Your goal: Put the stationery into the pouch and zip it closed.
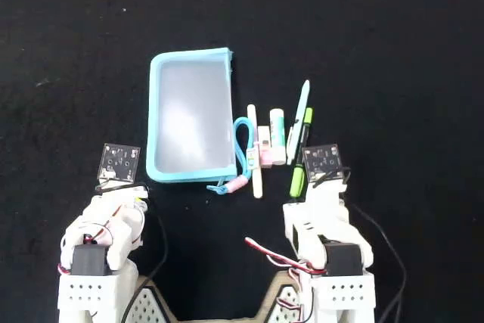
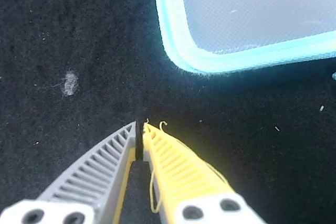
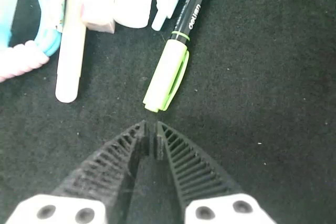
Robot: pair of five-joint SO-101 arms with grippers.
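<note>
A light blue pouch [image 1: 190, 116] with a translucent face lies flat mid-table, its corner also seen in my left wrist view. Right of it lies a row of stationery: a cream stick [image 1: 255, 153], a pink eraser [image 1: 265, 155], a white glue stick [image 1: 277, 135], a white pen [image 1: 298, 120] and a black pen with a green cap [image 1: 300, 158], cap close in my right wrist view. My left gripper [image 2: 139, 126] is shut and empty, near the pouch's front left corner. My right gripper [image 3: 151, 125] is shut and empty, just short of the green cap.
A blue wrist strap [image 1: 242, 145] with a pink coiled end [image 1: 236, 184] trails from the pouch's front right corner toward the stationery. The table [image 1: 393, 73] is covered in black cloth. Both arm bases sit at the front edge, with loose cables [image 1: 276, 259] between them.
</note>
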